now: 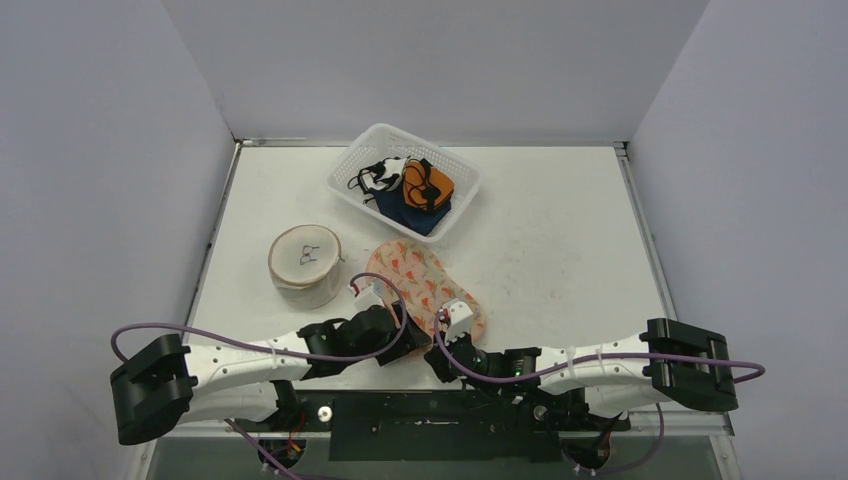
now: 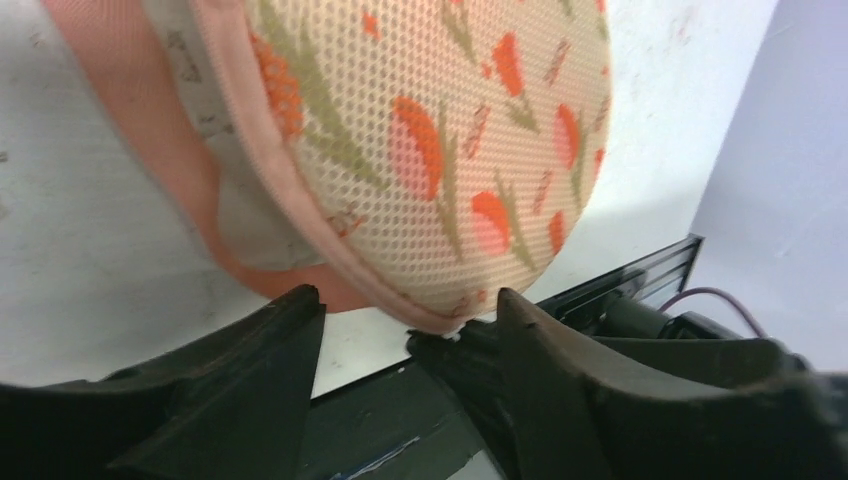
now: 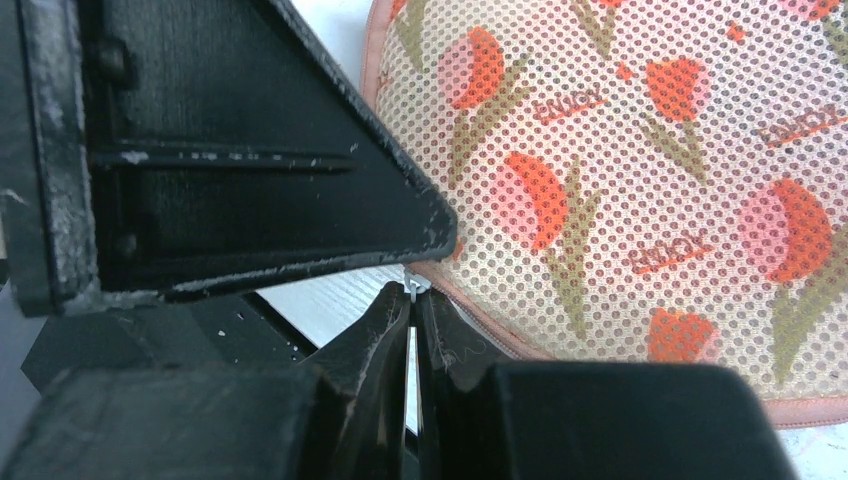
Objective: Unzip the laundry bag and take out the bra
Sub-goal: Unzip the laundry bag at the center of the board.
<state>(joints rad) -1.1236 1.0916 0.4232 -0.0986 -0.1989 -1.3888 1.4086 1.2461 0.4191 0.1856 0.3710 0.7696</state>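
Top view. The floral mesh laundry bag [image 1: 415, 275] is lying flat on the white table [image 1: 560, 250], about mid-table and slightly toward the near edge. Both arms are reaching in from below. The left gripper [image 1: 392, 322] is sitting at the bag's near-left edge. The right gripper [image 1: 450, 325] is sitting at the bag's near-right edge, just beside the left one. A round beige pouch [image 1: 305, 262] is standing to the left of the bag, apart from it. A white basket [image 1: 352, 165] is sitting at the far side, holding dark and orange garments [image 1: 428, 185].

Left wrist view. The left gripper [image 2: 405, 315] is showing its fingers [image 2: 270, 340] spread wide, with nothing clamped between them. The laundry bag [image 2: 440, 150] is filling the upper frame, with its pink-trimmed rim curving down just above the gap. Whether the rim is touching either finger, I cannot tell. Bare table [image 2: 80, 260] is showing to the left.

Right wrist view. The right gripper [image 3: 413, 300] is showing its fingers pressed together, pinching a small silver zipper pull [image 3: 412, 287] at the bag's pink seam. The laundry bag [image 3: 640, 200] is spreading across the right side, with orange tulips printed on cream mesh. A black wedge-shaped part [image 3: 250, 160] is covering the upper left, its tip just above the pull. Which arm it belongs to, I cannot tell. The mesh is hiding whatever is lying inside.
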